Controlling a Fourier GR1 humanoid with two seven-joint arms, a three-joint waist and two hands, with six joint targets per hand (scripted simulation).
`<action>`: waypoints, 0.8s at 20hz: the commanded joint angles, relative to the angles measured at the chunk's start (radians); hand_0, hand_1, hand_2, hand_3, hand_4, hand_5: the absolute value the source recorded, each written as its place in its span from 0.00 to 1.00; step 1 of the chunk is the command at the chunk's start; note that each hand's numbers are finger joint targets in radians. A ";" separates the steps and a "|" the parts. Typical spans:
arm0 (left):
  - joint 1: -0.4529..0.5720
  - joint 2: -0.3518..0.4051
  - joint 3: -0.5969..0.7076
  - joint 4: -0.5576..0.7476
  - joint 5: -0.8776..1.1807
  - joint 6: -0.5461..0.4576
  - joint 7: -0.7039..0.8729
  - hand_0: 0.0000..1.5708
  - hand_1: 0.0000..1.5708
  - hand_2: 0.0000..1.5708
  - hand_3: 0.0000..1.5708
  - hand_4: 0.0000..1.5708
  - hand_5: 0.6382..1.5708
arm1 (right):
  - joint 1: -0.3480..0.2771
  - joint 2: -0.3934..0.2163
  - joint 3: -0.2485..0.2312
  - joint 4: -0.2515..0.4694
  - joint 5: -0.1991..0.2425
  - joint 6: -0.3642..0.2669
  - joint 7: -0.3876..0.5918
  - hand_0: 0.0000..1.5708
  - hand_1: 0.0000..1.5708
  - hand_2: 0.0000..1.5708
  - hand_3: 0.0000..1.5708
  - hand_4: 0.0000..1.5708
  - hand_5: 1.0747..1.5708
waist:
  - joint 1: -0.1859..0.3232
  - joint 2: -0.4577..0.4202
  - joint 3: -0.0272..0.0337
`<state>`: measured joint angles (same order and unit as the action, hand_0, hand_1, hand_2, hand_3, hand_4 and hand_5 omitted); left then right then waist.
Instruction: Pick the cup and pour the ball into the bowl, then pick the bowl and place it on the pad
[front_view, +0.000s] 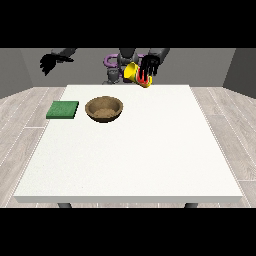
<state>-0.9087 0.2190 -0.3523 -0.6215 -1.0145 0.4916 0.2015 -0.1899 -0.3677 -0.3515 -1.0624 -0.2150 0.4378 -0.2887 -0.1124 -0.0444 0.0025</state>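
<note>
While the robot stands small at the far edge of a large white table (130, 150), its two arms are held up near that edge. At the view's right, a black hand (150, 65) is raised above the far edge of the table with its fingers curled round a yellow cup (133, 72). That cup is lifted clear of the surface and tilted over, its open mouth turned toward the view's left, and a patch of red shows at its lower end beneath the fingers. No ball can be made out, so whether it sits inside the cup cannot be told. Lower and to the left of the cup, a round brown bowl (104, 109) rests upright on the table, in the far left part of the tabletop; its inside looks dark and nothing can be picked out in it. Just beside the bowl, nearer the table's left edge, a flat green pad (63, 110) lies on the surface, apart from the bowl. At the view's left, the other black hand (48, 63) hangs in the air beyond the table's far left corner, holding nothing, its fingers spread and pointing downward.
</note>
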 joint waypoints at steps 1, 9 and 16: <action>-0.024 -0.074 -0.150 0.015 -0.185 -0.047 0.107 0.96 0.96 1.00 1.00 0.90 0.79 | 0.008 -0.030 -0.017 0.052 -0.001 0.020 -0.005 0.00 0.00 0.00 0.00 0.00 1.00 | 0.021 -0.053 0.0003; -0.093 -0.171 -0.400 0.115 -0.476 -0.248 0.203 0.98 0.98 1.00 1.00 1.00 0.52 | -0.020 0.006 0.023 0.052 0.010 0.036 -0.017 0.00 0.00 0.00 0.00 0.00 1.00 | -0.038 -0.025 0.0002; -0.145 -0.181 -0.496 0.127 -0.614 -0.391 0.169 0.93 0.93 1.00 1.00 0.96 0.58 | -0.052 -0.049 -0.027 0.095 -0.019 0.045 -0.014 0.00 0.00 0.00 0.00 0.00 1.00 | 0.010 -0.014 -0.0016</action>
<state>-1.0248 0.0548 -0.7937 -0.5017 -1.5507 0.1682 0.3783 -0.2160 -0.3870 -0.3528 -0.9903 -0.2195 0.4777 -0.2972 -0.1260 -0.0779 0.0017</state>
